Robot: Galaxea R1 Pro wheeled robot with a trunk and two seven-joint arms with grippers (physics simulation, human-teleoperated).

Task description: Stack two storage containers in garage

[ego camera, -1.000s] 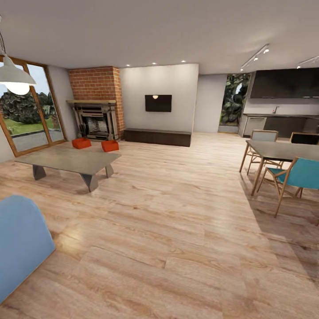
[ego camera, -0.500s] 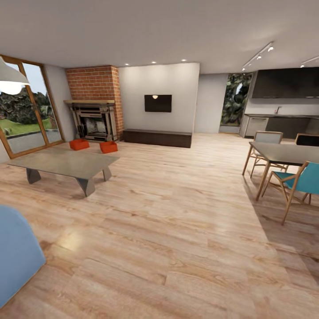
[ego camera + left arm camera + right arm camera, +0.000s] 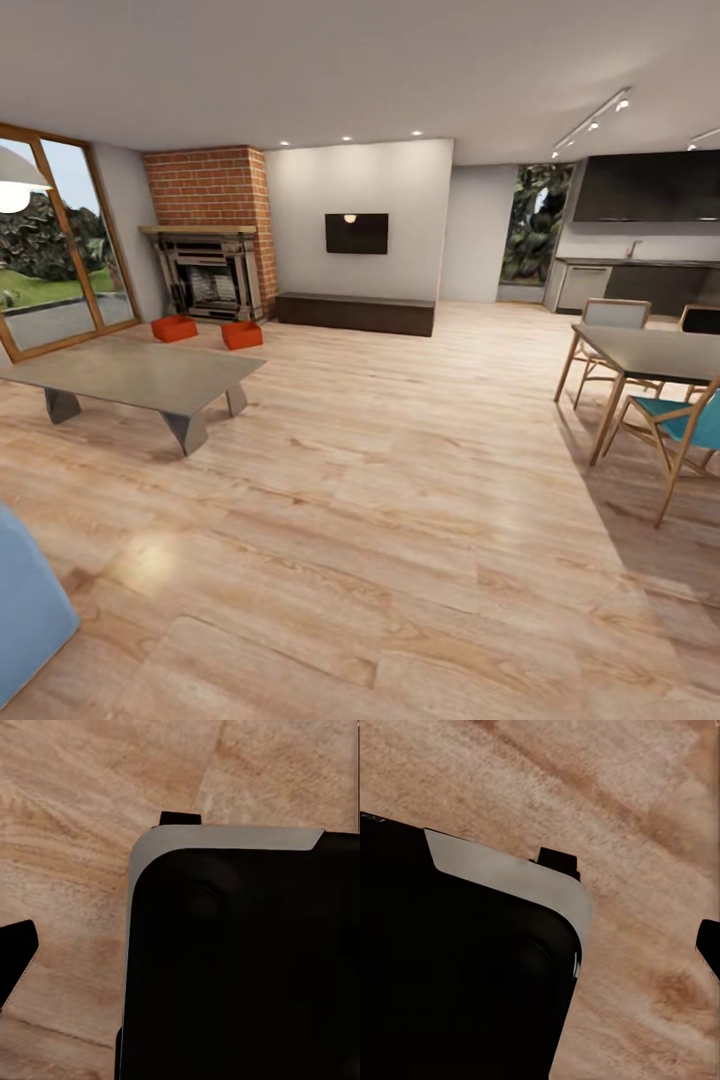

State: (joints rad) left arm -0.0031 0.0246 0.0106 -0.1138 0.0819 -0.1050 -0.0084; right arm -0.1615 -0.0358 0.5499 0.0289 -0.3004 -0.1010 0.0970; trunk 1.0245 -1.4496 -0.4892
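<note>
We are crossing the living room's wood-plank floor (image 3: 400,520) toward the brick fireplace (image 3: 205,235), steering right of the grey coffee table (image 3: 140,375). The two storage containers (image 3: 174,328) (image 3: 242,335) are sitting on the planks before the hearth, slightly apart. We should approach squarely and stop within reach. Both wrist views are showing the dark robot base (image 3: 240,960) over planks; neither claw's opening can be judged.
</note>
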